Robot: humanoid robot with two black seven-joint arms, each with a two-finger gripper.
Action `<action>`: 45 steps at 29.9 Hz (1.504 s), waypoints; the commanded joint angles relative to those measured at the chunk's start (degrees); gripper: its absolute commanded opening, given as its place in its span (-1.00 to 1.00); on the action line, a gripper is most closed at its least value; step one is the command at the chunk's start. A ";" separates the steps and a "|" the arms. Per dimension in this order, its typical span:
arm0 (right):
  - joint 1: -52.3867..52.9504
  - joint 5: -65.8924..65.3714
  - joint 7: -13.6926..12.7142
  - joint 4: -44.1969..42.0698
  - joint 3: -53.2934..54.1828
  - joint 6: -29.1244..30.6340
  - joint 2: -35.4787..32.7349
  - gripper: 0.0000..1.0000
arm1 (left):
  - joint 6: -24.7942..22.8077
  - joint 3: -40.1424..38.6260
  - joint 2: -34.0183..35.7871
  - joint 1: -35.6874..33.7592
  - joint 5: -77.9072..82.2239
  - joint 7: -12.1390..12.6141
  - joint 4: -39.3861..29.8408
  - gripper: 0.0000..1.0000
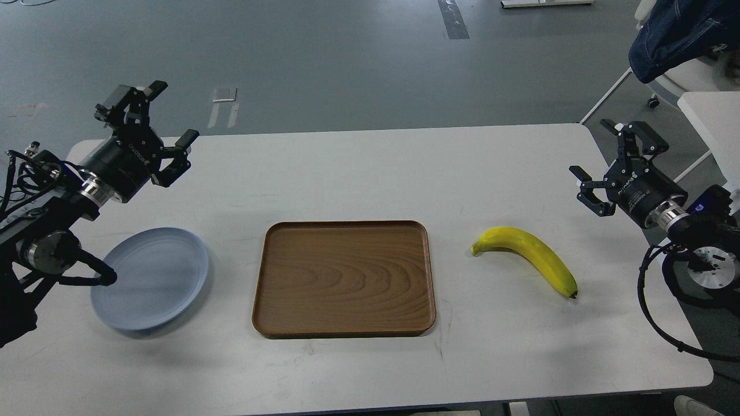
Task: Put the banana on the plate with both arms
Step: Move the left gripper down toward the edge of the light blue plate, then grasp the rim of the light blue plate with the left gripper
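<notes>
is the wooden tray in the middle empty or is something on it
Empty. The wooden tray shows only bare wood grain inside its rim; the banana lies on the table to its right, the plate to its left.

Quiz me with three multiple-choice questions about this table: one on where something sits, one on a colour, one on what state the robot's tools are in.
1. Where does the banana lie?
A. On the plate
B. On the tray
C. On the bare table, to the right of the tray

2. What colour is the plate?
A. Pale blue-grey
B. Red
C. Black

3. What are the left tool and the right tool doing?
A. Both are clamped on the banana
B. Both are open and hold nothing
C. One is gripping the tray

Answers:
1. C, since the banana rests on the white table, clear of the wooden tray.
2. A, as the round dish on the left is pale blue-grey.
3. B, because each tool's fingers are spread apart in the air with nothing between them.
</notes>
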 commanded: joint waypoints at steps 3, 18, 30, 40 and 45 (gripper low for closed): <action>0.00 -0.09 0.00 0.02 0.01 0.01 0.02 1.00 | 0.00 -0.08 7.28 -0.97 20.91 -0.04 -11.77 1.00; 0.35 -0.09 0.00 0.37 0.01 0.01 0.37 1.00 | 4.61 3.16 21.88 0.26 72.45 -0.04 -21.12 1.00; 0.53 -0.09 0.00 0.46 0.01 0.01 -0.16 1.00 | 13.33 17.22 20.13 0.08 68.08 -0.04 0.40 0.99; 0.44 -0.09 0.00 0.46 0.01 0.01 -0.07 1.00 | 13.33 23.29 18.72 0.35 57.35 -0.04 1.30 0.97; 0.35 -0.09 0.00 0.37 0.01 0.01 -0.07 1.00 | 13.50 23.47 18.20 2.19 57.43 -0.04 1.21 0.96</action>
